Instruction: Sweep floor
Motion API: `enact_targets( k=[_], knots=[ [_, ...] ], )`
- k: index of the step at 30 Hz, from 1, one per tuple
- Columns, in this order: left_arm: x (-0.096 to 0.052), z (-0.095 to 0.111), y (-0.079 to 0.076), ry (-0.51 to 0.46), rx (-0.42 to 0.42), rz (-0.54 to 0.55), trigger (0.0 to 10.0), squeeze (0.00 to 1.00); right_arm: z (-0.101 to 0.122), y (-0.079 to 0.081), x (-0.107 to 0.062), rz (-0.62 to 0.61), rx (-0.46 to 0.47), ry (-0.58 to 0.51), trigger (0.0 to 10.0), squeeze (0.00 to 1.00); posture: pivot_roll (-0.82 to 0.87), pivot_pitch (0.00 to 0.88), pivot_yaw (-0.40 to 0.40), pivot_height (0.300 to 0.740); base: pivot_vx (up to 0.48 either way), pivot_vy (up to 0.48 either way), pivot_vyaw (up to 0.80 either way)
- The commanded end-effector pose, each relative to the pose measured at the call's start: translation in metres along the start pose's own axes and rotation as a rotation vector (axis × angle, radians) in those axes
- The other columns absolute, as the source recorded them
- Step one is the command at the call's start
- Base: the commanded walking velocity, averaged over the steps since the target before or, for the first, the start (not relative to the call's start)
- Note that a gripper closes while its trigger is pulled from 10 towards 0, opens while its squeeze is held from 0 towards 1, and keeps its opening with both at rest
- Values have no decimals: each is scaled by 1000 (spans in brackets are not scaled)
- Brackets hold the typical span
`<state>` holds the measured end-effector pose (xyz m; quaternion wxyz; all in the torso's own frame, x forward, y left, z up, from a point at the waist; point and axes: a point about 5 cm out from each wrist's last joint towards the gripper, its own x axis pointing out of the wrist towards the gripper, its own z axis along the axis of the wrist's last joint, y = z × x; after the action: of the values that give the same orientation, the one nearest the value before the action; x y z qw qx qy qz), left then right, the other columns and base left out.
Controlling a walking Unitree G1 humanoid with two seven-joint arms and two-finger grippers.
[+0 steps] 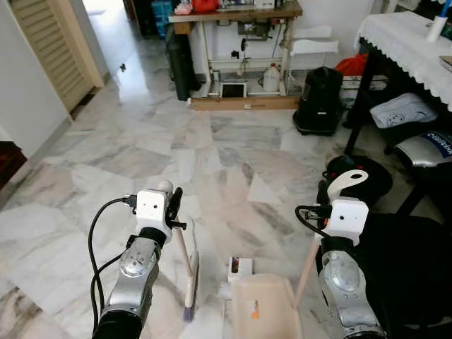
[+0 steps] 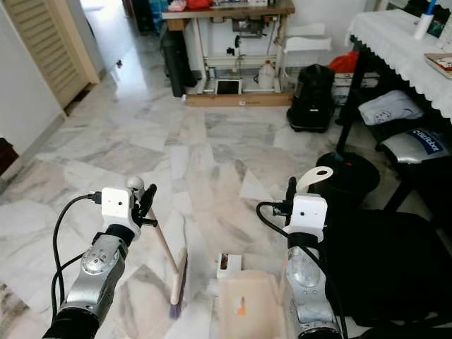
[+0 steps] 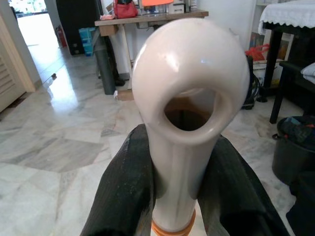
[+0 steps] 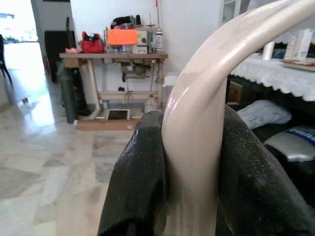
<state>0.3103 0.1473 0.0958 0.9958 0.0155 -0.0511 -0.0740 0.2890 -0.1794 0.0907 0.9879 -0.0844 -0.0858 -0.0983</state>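
The left gripper point(image 1: 171, 205) is clenching the broom point(image 1: 186, 272), its bristles resting just left of the dustpan point(image 1: 263, 305), which the right gripper point(image 1: 326, 192) is gripping. Next, debris needs brushing into it.

sewing table point(image 1: 233, 14) far wall | black vacuum point(image 1: 319, 99) | lace-clothed table point(image 1: 406, 42) right

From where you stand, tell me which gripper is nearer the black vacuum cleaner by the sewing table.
Right. The right gripper, shut on the dustpan handle, is on the vacuum cleaner's side; the left gripper, holding the broom, is farther across the floor.
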Motion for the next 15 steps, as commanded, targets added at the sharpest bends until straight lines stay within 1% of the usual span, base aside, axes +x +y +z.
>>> enact_targets(
  k=[1,7,8,11,15],
  knots=[
    [4,13,2,-49,19,-3,10000,0,1,-3,0,-8,-29,-6,10000,0,-26,0,79,740,0,0,0],
    [5,10,7,-29,39,-16,10000,0,-7,-15,-1,-48,-61,24,10000,0,-42,8,92,740,0,0,0],
    [8,10,9,-24,48,-22,10000,0,-11,-18,-2,-62,-67,34,10000,0,-44,27,96,740,0,0,0],
    [14,11,13,-16,63,-32,10000,0,-15,-21,-2,-75,-70,52,10000,0,-41,54,98,740,0,0,0],
    [20,12,17,-4,55,-23,10000,0,-21,-23,-1,-83,-78,71,10000,0,-24,77,99,740,0,0,0]
  ],
)
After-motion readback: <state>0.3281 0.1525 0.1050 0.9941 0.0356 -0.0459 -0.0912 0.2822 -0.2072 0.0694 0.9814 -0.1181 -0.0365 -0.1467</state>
